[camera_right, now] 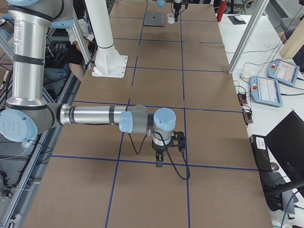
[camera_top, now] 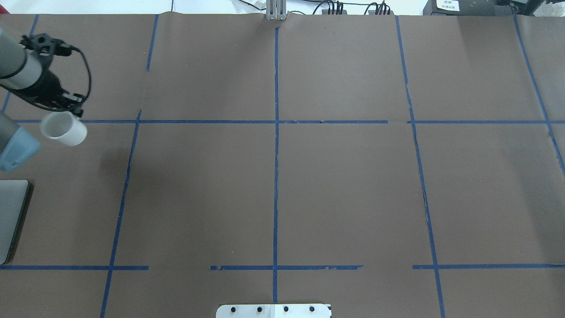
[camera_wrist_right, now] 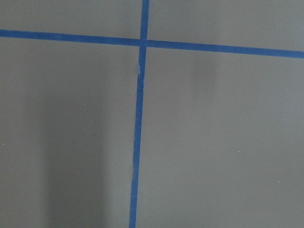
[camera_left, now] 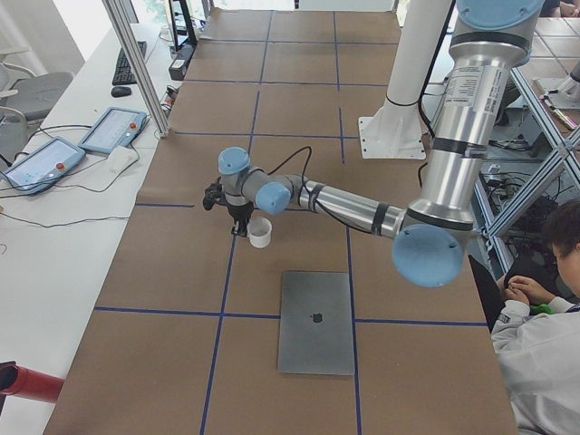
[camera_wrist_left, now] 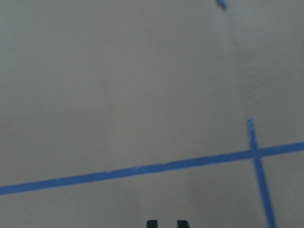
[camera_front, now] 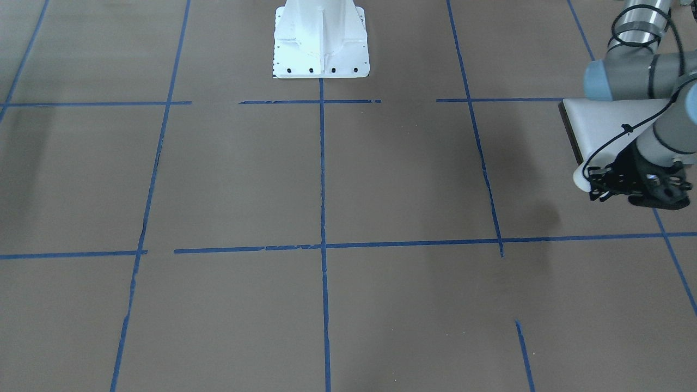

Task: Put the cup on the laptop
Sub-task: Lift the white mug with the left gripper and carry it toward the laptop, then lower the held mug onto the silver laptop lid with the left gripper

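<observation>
The white cup (camera_top: 65, 129) hangs upright at the fingertips of my left gripper (camera_top: 73, 110), which is shut on its near side, a little above the brown table. It also shows in the exterior left view (camera_left: 260, 233) and the front view (camera_front: 581, 178). The closed silver-grey laptop (camera_left: 315, 322) lies flat nearer the robot than the cup, apart from it; only its edge (camera_top: 11, 216) shows overhead. In the left wrist view the gripper (camera_wrist_left: 166, 223) shows two close fingertips and no cup. My right gripper (camera_right: 159, 161) shows only in the exterior right view; I cannot tell its state.
Blue tape lines (camera_top: 276, 176) divide the brown table. The white robot pedestal (camera_front: 321, 43) stands at the table's robot side. Teach pendants (camera_left: 113, 130) lie on a side bench. A seated person (camera_left: 544, 335) is beside the robot's end.
</observation>
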